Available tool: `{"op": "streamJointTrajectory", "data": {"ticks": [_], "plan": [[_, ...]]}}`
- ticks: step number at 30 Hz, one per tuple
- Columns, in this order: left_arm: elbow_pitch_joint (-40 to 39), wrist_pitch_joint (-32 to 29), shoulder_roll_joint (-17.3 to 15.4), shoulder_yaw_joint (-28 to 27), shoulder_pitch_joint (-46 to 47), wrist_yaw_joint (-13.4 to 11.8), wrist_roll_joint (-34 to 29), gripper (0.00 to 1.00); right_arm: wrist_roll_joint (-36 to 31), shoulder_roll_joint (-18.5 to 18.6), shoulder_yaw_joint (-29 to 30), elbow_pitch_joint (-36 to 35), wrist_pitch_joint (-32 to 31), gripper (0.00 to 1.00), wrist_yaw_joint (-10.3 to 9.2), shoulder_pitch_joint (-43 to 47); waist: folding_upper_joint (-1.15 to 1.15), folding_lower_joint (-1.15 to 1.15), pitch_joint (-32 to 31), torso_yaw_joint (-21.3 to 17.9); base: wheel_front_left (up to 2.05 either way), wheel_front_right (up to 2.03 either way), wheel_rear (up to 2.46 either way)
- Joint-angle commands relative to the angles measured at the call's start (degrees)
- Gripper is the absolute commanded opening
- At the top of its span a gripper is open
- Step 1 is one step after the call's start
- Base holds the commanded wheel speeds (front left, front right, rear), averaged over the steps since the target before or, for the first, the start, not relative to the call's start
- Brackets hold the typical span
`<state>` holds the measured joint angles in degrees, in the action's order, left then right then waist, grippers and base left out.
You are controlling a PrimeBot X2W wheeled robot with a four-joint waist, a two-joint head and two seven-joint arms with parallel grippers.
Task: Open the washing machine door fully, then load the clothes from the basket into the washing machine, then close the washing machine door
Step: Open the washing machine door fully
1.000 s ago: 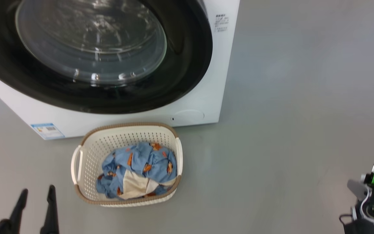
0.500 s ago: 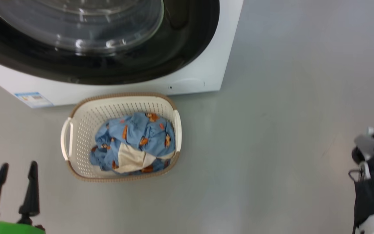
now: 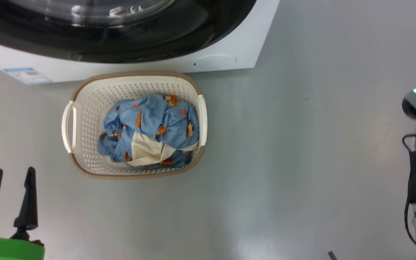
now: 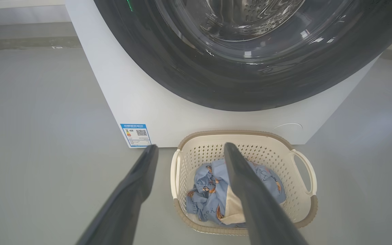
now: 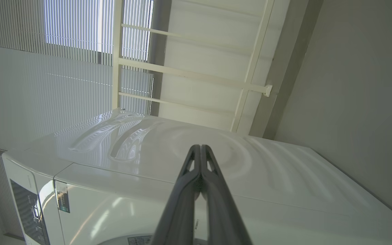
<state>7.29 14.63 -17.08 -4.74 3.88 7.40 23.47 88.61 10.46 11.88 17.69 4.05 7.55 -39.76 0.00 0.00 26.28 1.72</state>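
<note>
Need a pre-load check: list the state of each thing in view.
washing machine door: shut.
basket: upright on the floor, loaded.
clothes: crumpled inside the basket.
left claw: open, empty.
right claw: shut, empty.

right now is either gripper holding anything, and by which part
Nothing is held. The left gripper is open and empty, apart from the basket, with the clothes lying inside it; the right gripper is shut on nothing.

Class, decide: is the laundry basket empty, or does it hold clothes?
Not empty: the clothes, blue printed fabric with a cream piece, lie bunched inside the basket.
</note>
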Motion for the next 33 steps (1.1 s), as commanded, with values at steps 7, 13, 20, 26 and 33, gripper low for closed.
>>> {"op": "streamJointTrajectory", "data": {"ticks": [7, 13, 20, 26, 33], "plan": [[-0.77, 0.37, -2.8, -2.31, 1.2, 0.09, 0.76, 1.0, 1.53, 0.87, -5.41, -3.03, -6.62, 0.0, -0.06, -5.4, 0.0, 0.0, 2.67, 1.59, 0.0, 0.0, 0.0], [-0.64, 0.37, -2.7, -1.61, 1.43, 0.09, 0.84, 1.0, 2.12, 1.11, -8.31, -3.68, -11.44, 0.0, -0.06, -8.46, 0.0, 0.0, 3.16, 2.27, 0.0, 0.0, 0.0], [-0.34, 0.37, -1.54, -0.24, 2.18, 0.09, 1.17, 1.0, 1.54, 2.42, -10.26, -2.77, -14.94, 0.0, -0.06, -12.66, 0.0, 0.0, 4.22, 4.22, 0.0, 0.0, 0.0], [0.2, 0.37, -0.59, 0.37, 2.65, 0.09, 1.42, 1.0, 0.84, 3.5, -11.88, -0.86, -17.33, 0.0, -0.06, -16.23, 0.0, 0.0, 5.75, 6.15, 0.0, 0.0, 0.0], [0.4, 0.37, 0.04, 0.69, 3.29, 0.09, 1.86, 1.0, 0.0, 3.72, -14.05, 0.56, -19.41, 0.0, -0.06, -20.44, 0.0, 0.0, 7.65, 7.79, 0.0, 0.0, 0.0]]}}
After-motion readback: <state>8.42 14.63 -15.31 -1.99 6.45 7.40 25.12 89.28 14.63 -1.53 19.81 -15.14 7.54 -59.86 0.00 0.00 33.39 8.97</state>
